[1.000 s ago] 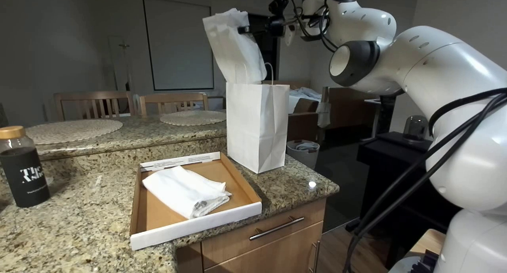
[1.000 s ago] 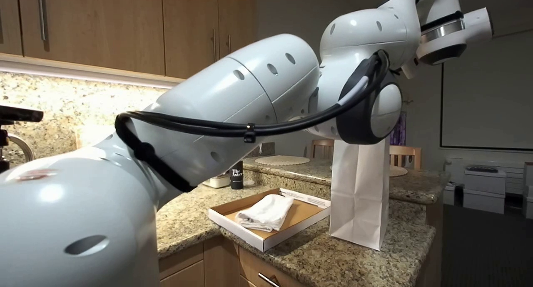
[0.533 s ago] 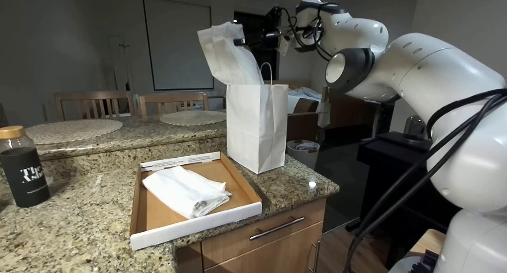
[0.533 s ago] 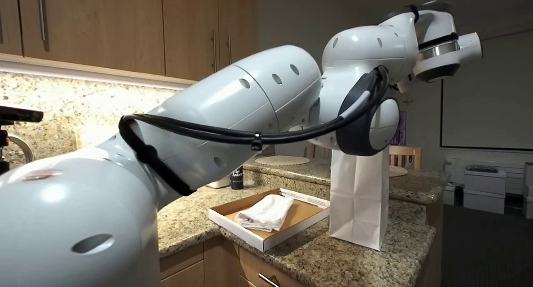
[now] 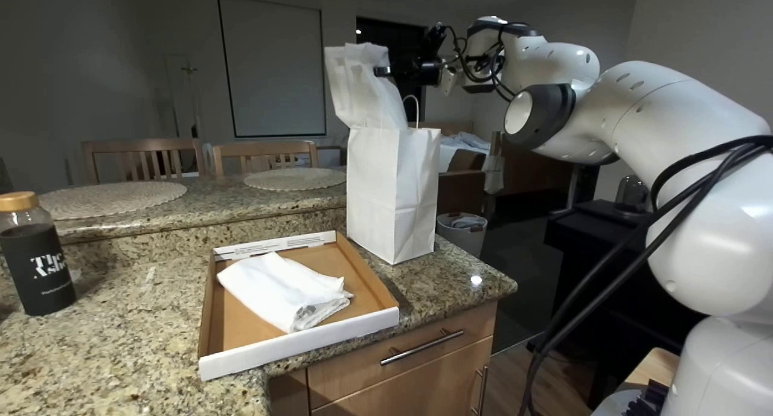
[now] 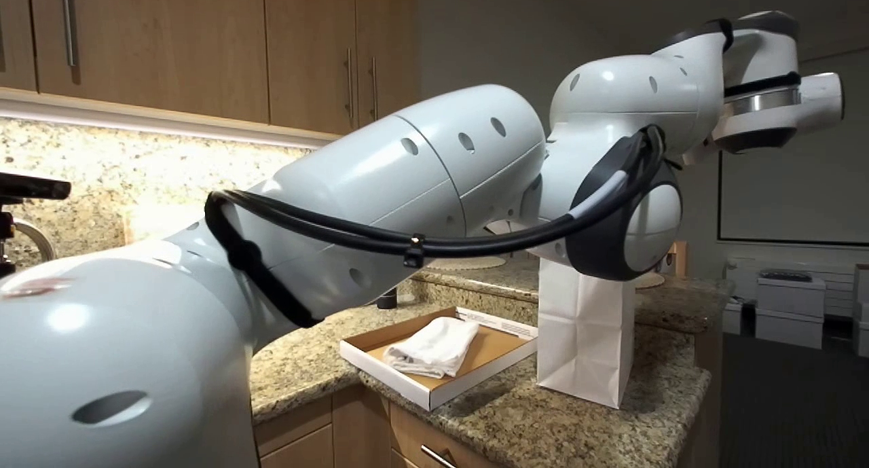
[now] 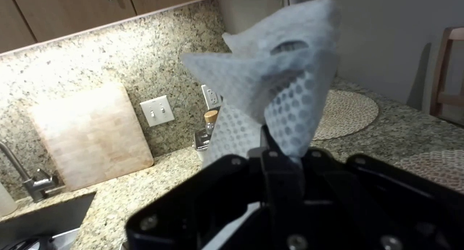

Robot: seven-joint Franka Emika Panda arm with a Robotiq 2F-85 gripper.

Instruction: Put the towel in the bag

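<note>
The bag (image 5: 392, 192) stands upright near the corner of the granite counter (image 5: 447, 277), a strip of stone between its base and the end edge. Just beside the bag lies a shallow tray (image 5: 299, 343) with a folded cloth (image 5: 284, 292) in it; whether tray and bag touch, I cannot tell. In both exterior views a raised ledge (image 5: 272, 202) runs behind the bag.

The arm (image 5: 561, 102) reaches toward the bag from higher than its rim, wrist about level, and the gripper (image 5: 382, 71) points sideways above the bag's mouth. Its fingers (image 7: 273, 170) are clamped on the towel (image 5: 362, 87), which rises above the bag; the lower end passes out of sight at the rim, its depth unclear.

In an exterior view a dark-sided joint (image 6: 611, 217) hides the bag's top, the gripper and the towel. In the wrist view the towel is blurred, and a pale strip (image 7: 233, 224) below it is hard to identify.
</note>
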